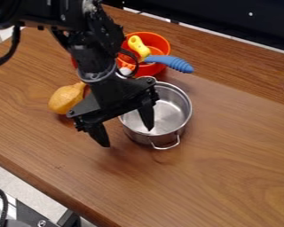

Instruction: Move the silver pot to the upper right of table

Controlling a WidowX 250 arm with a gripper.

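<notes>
Watching this, I saw the claw (126, 134) spread open, straddling the left rim of the silver pot (173, 108) mid-surface (233, 173). Figured an off-center pinch could've twisted it loose, or a low swing clipped the orange bowl (163, 45) behind.

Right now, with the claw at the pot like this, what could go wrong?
One finger of the claw is over the inside of the silver pot and the other is outside it, so closing off-line might shove or tip the pot rather than grip its wall. The orange bowl sits close behind, so a backward push could bump it. The blue handle juts past the bowl's rim and might get clipped on the way to the upper right.
</notes>
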